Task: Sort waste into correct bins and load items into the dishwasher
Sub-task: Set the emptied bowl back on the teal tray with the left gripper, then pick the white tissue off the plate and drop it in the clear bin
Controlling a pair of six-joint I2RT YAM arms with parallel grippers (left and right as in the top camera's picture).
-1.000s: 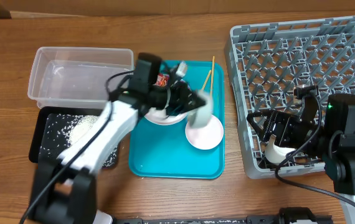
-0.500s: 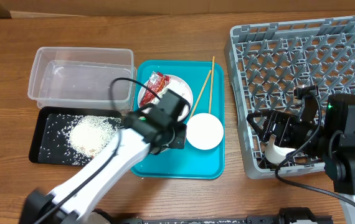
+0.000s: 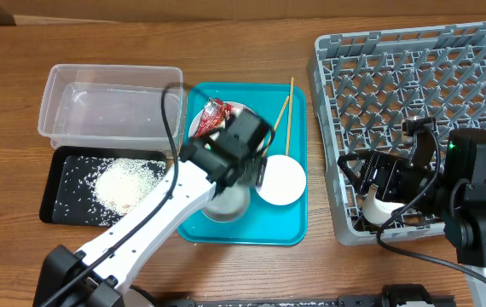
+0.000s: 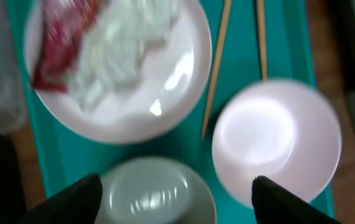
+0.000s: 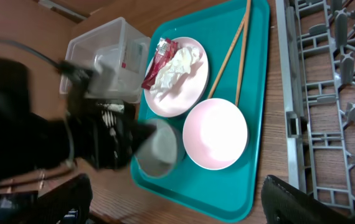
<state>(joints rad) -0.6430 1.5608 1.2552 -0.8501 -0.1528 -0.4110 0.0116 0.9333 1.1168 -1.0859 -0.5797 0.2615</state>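
Observation:
My left gripper (image 4: 176, 200) hangs open over the teal tray's front left, its fingers above a small white bowl (image 4: 156, 194) (image 3: 226, 203) standing on the tray. To the right sits a pink bowl (image 4: 277, 140) (image 3: 280, 181). Behind them a pale plate (image 4: 165, 93) (image 3: 245, 113) carries the red wrapper (image 4: 62, 40) (image 3: 214, 114) and the white tissue (image 4: 124, 43). Two chopsticks (image 3: 284, 109) lie on the tray's right side. Rice (image 3: 124, 183) is heaped in the black tray (image 3: 55, 200). My right gripper (image 3: 378, 181) (image 5: 187, 205) is open and empty over the grey rack (image 3: 413, 94), above a white cup (image 3: 379, 207).
The clear tub (image 3: 111, 104) stands behind the black tray, left of the teal tray (image 3: 243, 230). Scattered rice grains cover the black tray's floor. My left arm (image 3: 153, 222) stretches diagonally from the table's front edge across the teal tray's left rim.
My left arm has swung about over the teal tray and its jaws have opened. The white bowl now stands on the tray's front left. My right arm has not moved.

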